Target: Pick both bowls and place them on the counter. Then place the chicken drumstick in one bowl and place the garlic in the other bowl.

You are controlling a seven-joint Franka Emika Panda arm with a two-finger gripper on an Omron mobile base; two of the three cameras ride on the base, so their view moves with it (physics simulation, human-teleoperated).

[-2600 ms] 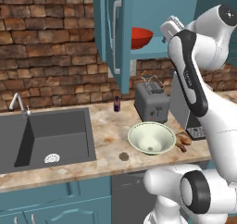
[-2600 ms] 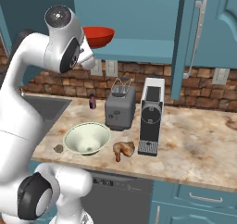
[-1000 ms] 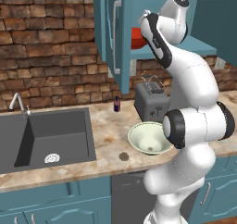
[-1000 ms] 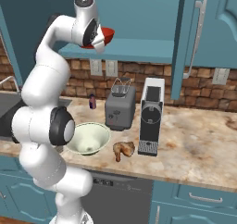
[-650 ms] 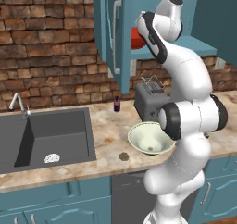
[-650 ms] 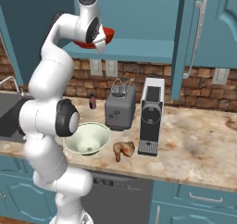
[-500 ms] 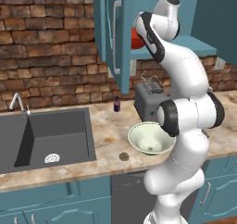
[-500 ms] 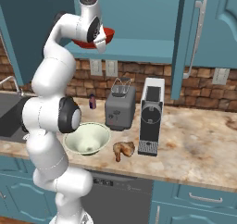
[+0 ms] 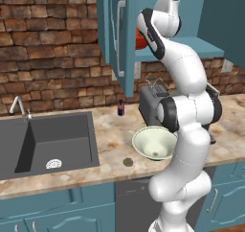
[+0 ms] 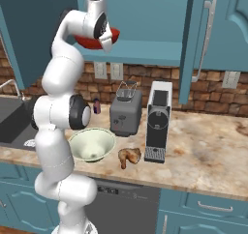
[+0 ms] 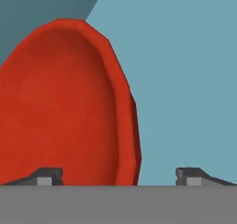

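The glossy red bowl (image 11: 65,102) sits on the open cabinet's shelf (image 9: 210,46), seen close in the hand view. My gripper (image 11: 119,174) is open, and the bowl's right rim stands between its two fingertips (image 11: 46,174). From the base views the red bowl (image 9: 139,39) (image 10: 87,42) is partly hidden behind my raised hand. The pale cream-green bowl (image 9: 154,143) (image 10: 92,145) rests upright on the marbled counter (image 9: 110,135). The chicken drumstick (image 10: 130,155) lies just right of it. The garlic (image 9: 128,162) sits near the counter's front edge.
A grey toaster (image 10: 126,113) and a coffee machine (image 10: 157,122) stand behind the cream-green bowl. A small purple bottle (image 9: 120,108) is by the brick wall. The sink (image 9: 48,140) is to the left. An open cabinet door (image 9: 119,39) hangs left of the shelf.
The arm has swung upright and the hand has pushed in closer to the red bowl on the shelf. The jaws have stayed open. Nothing on the counter moved.
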